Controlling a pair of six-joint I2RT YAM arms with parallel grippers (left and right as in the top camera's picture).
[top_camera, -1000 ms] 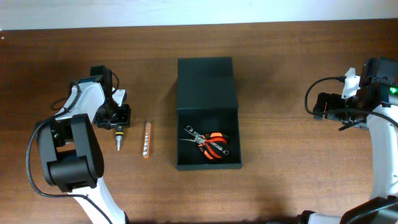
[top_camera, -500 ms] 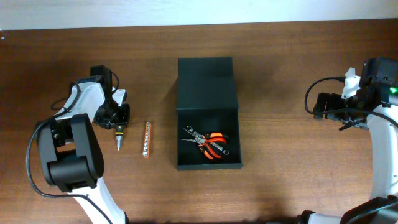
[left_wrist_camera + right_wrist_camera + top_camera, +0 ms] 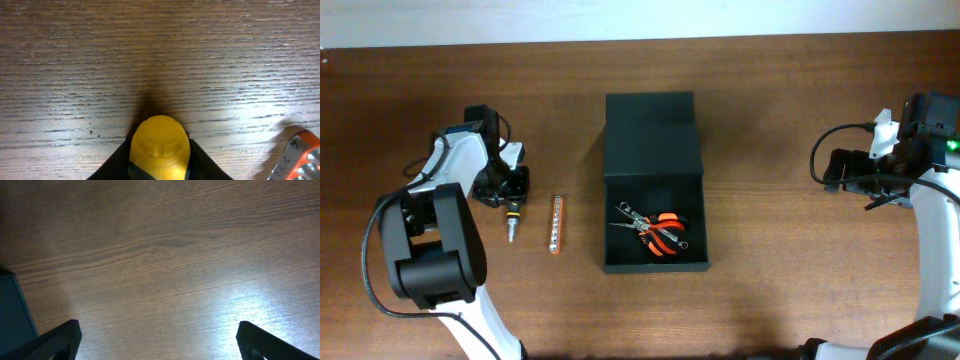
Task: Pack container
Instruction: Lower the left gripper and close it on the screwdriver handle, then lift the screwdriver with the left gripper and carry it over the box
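Note:
The container [image 3: 632,255] is a dark square box at the table's middle, its flap lid [image 3: 650,135] folded open toward the back. Orange-handled pliers [image 3: 660,231] lie inside it. Left of the box, a screwdriver [image 3: 511,222] with a yellow and black handle [image 3: 160,145] lies on the wood, tip toward the front. My left gripper [image 3: 509,192] is shut on that handle, a black finger [image 3: 118,167] pressed against each side. An orange bit holder [image 3: 555,225] lies between screwdriver and box. My right gripper [image 3: 840,170] hangs open over bare wood at the far right.
In the left wrist view the orange bit holder's end [image 3: 303,159] shows at the lower right corner. The container's edge [image 3: 12,310] shows at the left of the right wrist view, with wood grain between the wide-apart fingers [image 3: 60,340].
The left gripper's fingers have drawn in on the screwdriver handle. The right arm, the container and the bit holder have not moved.

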